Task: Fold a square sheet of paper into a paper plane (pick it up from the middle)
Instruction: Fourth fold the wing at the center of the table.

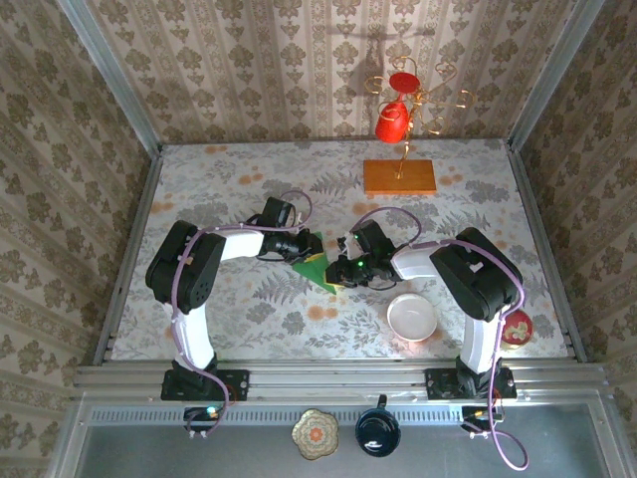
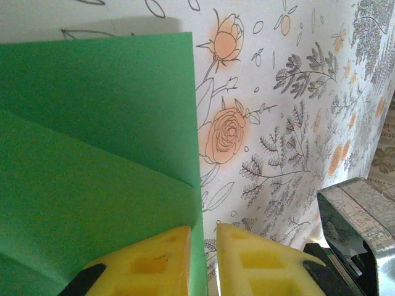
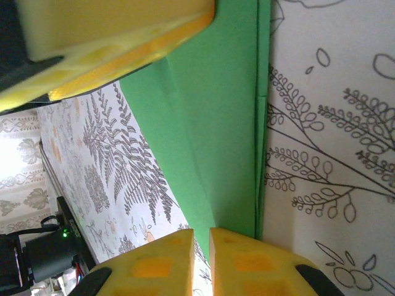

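No legible text, label, brand, number or sign on any surface

We see a table (image 1: 199, 189) covered in a pale cloth printed with grey ferns and orange flowers. Near its middle lies the square sheet of paper (image 1: 320, 269), bright green and partly folded, its creases narrowing to a point. Toward the far edge sits an orange wooden slab (image 1: 399, 177). A white bowl (image 1: 412, 319) stands on the near right, and a round red object (image 1: 517, 328) rests further right, by the table's edge.
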Action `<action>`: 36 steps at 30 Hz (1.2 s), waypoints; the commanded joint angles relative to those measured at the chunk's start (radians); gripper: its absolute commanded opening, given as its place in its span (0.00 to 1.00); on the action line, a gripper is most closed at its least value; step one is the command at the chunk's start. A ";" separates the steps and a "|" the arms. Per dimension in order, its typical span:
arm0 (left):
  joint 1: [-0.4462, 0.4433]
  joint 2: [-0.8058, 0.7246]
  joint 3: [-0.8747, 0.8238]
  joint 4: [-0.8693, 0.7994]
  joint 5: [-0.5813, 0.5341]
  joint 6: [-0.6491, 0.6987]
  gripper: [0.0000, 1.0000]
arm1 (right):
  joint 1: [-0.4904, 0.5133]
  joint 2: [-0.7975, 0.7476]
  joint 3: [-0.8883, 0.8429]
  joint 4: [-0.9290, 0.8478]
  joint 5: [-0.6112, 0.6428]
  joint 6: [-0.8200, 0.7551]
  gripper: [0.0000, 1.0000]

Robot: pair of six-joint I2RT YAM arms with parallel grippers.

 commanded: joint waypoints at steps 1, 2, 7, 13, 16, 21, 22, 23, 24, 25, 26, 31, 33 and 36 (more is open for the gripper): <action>-0.002 0.022 0.016 -0.029 -0.012 0.033 0.20 | 0.009 0.022 0.018 -0.065 -0.002 -0.025 0.16; -0.002 0.024 0.018 -0.030 -0.012 0.033 0.20 | 0.009 0.022 0.019 -0.073 0.001 -0.026 0.16; -0.001 0.030 0.021 -0.029 -0.009 0.034 0.20 | 0.009 0.026 0.034 -0.133 0.022 -0.039 0.15; 0.006 0.006 0.030 -0.028 0.000 0.043 0.20 | 0.009 0.031 0.065 -0.316 0.104 -0.087 0.13; 0.019 -0.027 0.026 -0.025 -0.002 0.058 0.20 | 0.009 0.035 0.077 -0.391 0.137 -0.114 0.12; 0.042 -0.079 -0.014 -0.006 -0.006 0.065 0.19 | 0.009 0.034 0.086 -0.429 0.152 -0.128 0.11; 0.042 -0.088 -0.024 -0.003 -0.006 0.066 0.19 | 0.010 0.036 0.090 -0.432 0.153 -0.128 0.11; 0.042 -0.095 -0.032 -0.002 -0.006 0.070 0.18 | 0.010 0.035 0.091 -0.433 0.152 -0.127 0.11; 0.040 -0.098 -0.038 -0.002 -0.004 0.072 0.18 | 0.010 0.037 0.094 -0.434 0.153 -0.127 0.11; 0.037 -0.102 -0.045 -0.003 -0.003 0.075 0.17 | 0.010 0.038 0.095 -0.435 0.153 -0.126 0.10; 0.031 -0.105 -0.052 -0.001 -0.003 0.075 0.17 | 0.010 0.039 0.098 -0.435 0.153 -0.126 0.10; 0.010 -0.106 -0.072 0.002 0.003 0.087 0.17 | 0.011 0.042 0.102 -0.440 0.154 -0.120 0.10; 0.008 -0.101 -0.071 0.004 0.003 0.089 0.17 | 0.012 0.047 0.104 -0.443 0.156 -0.117 0.10; 0.003 -0.083 -0.063 0.022 0.003 0.081 0.17 | 0.012 0.050 0.105 -0.444 0.156 -0.114 0.10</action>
